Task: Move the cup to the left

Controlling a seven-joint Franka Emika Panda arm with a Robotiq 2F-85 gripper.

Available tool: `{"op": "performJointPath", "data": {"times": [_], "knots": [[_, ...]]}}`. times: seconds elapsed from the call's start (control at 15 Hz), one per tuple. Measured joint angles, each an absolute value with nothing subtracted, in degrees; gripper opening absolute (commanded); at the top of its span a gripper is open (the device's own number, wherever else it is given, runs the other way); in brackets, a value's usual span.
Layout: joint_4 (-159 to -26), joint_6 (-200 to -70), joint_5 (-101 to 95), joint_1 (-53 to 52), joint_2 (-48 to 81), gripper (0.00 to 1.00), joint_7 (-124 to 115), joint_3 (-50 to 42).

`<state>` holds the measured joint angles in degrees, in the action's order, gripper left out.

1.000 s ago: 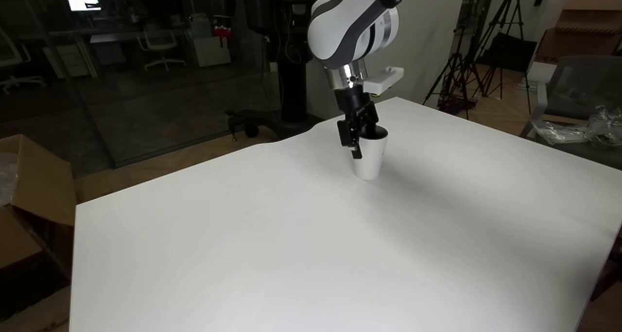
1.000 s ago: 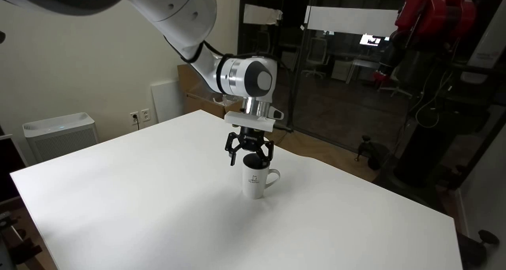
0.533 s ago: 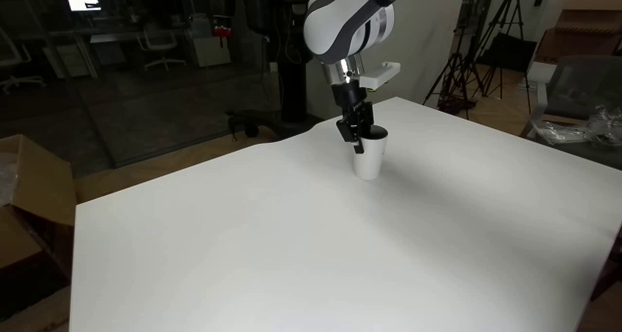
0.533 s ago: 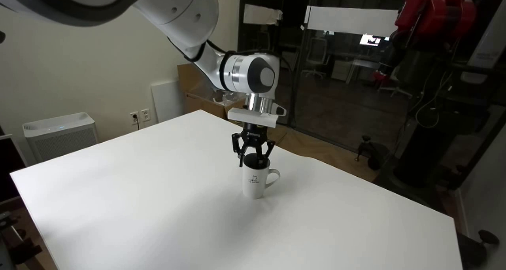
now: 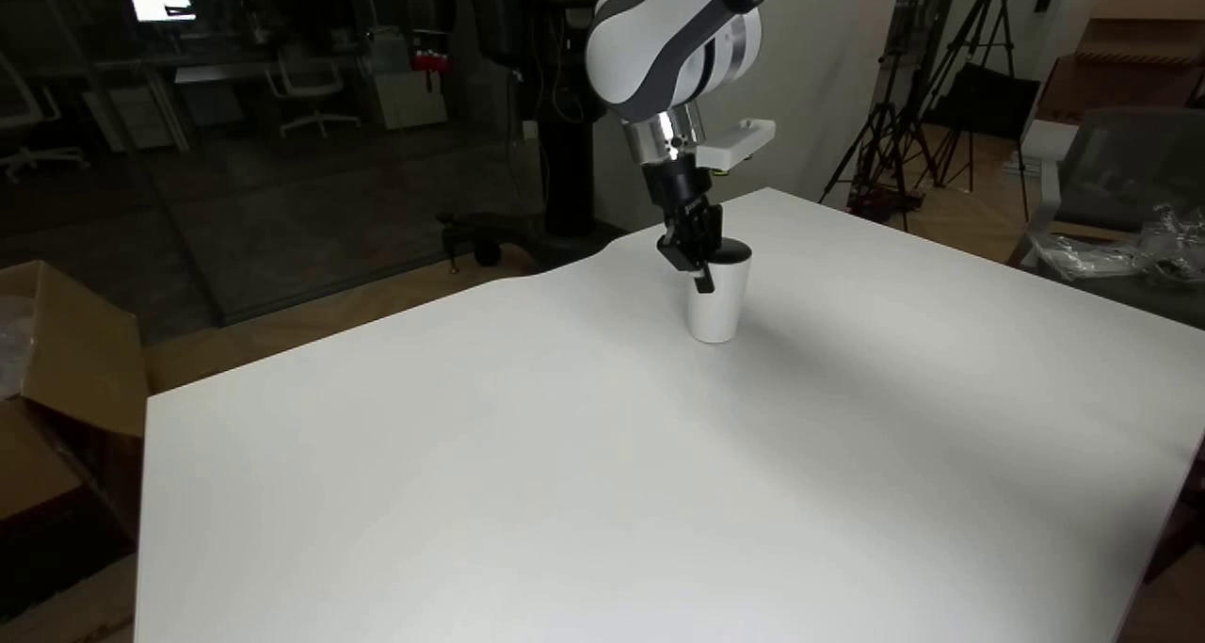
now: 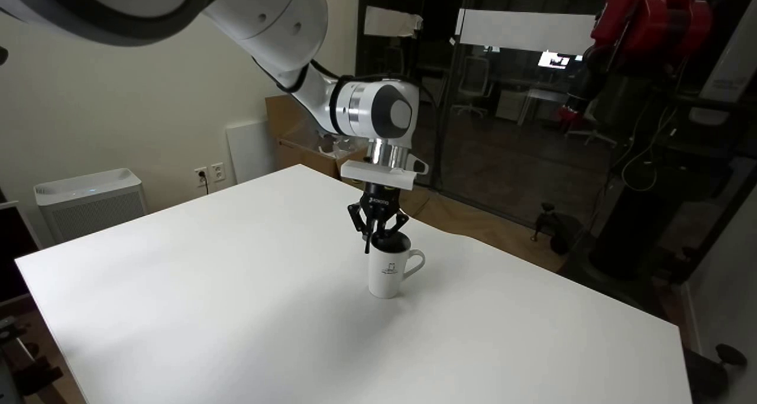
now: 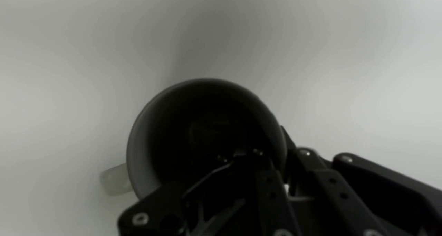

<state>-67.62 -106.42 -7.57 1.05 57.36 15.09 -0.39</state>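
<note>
Pincer point(image 6: 374, 242) and cup point(image 6: 387, 268): left wall is being pinched; to limit tilting, slow leftward carriage is being advised.

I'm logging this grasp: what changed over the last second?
The jaws, open earlier, have closed on the cup, one jaw inside, one outside. In an exterior view the cup has shifted slightly right. It stayed roughly upright; the table stayed put.

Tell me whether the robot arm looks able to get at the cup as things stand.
Yes, it looks so: the cup is open at the top, which leaves the way free, and the claw has one finger outside it and another inside, seemingly pinching it.
</note>
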Motion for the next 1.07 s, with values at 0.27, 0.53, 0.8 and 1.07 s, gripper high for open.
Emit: {"op": "performJointPath", "data": {"times": [0.27,0.53,0.8,1.07], "knots": [[-66.9,-105.0,-7.6,1.0,57.7,0.03,15.1,-0.4],[-66.9,-105.1,-7.6,1.0,57.7,0.03,15.1,-0.4],[-69.3,-108.6,-7.6,0.3,56.4,0.03,12.3,-0.4],[-75.6,-111.0,-7.6,-1.9,53.0,0.03,7.3,-0.3]]}}
